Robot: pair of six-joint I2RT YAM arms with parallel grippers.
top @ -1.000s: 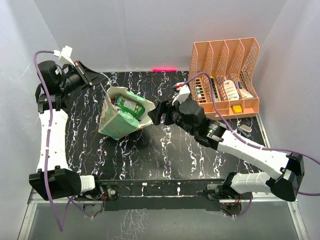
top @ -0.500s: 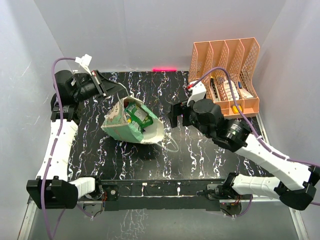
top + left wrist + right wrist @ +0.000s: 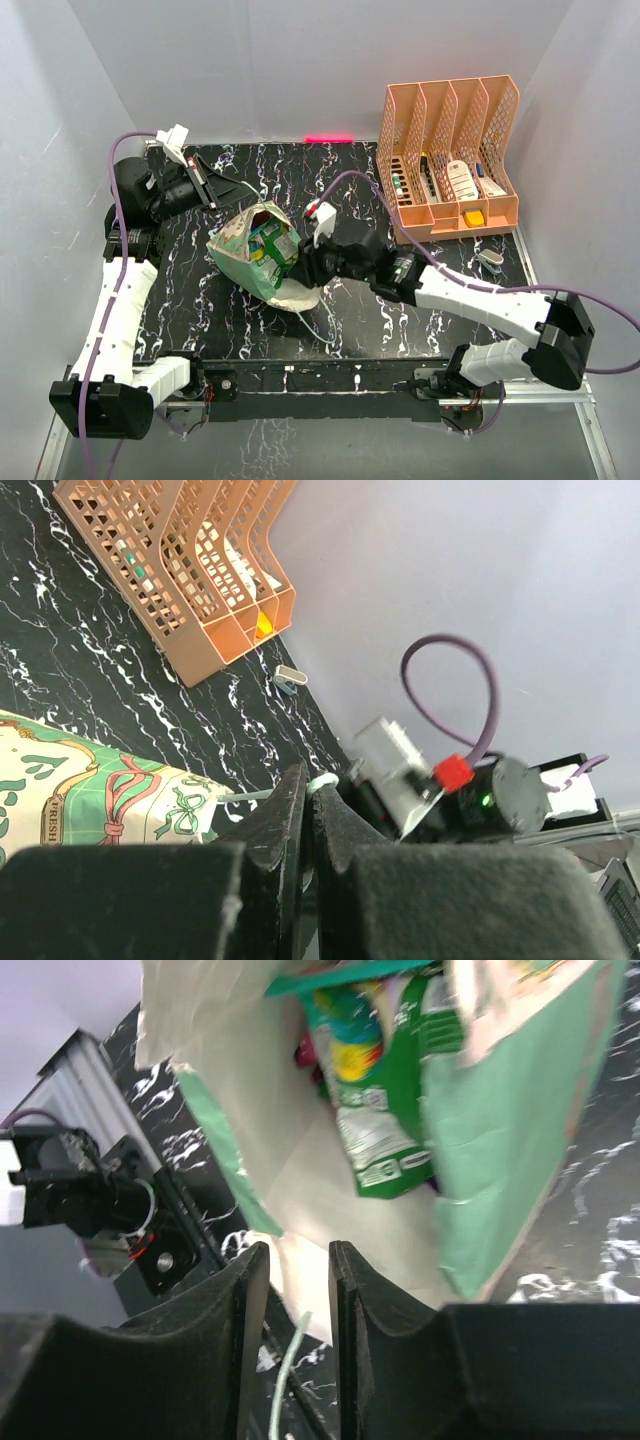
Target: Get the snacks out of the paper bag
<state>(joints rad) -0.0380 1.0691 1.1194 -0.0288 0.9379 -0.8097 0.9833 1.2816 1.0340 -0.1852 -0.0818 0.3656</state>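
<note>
Snacks [image 3: 375, 1120] look light, glossy, slippery inside soft paper bag [image 3: 235, 258]; left claw [image 3: 312, 782] clamps string handle [image 3: 245, 795], right claw [image 3: 298, 1255] parted at the mouth. Pinch a packet edge.

Site: robotics lab, bench test cell. Not a home or shop.

- Black marble-pattern tabletop [image 3: 340, 320] boxed in by plain white panels [image 3: 300, 70] at the far, left and right edges (no windows, no furniture).
- Two white-and-black arms, the left [image 3: 118, 300] and the right [image 3: 480, 298], bolted to a metal rail [image 3: 320, 381] along the near edge.
- Purple cable [image 3: 450, 638] loose along each arm; a green status light on the hardware in the left wrist view.
- Red light strip [image 3: 329, 138] at the far edge.
- Props only: paper bag [image 3: 240, 255] mid-tabletop, peach organizer [image 3: 450, 150] at the far right corner.
</note>
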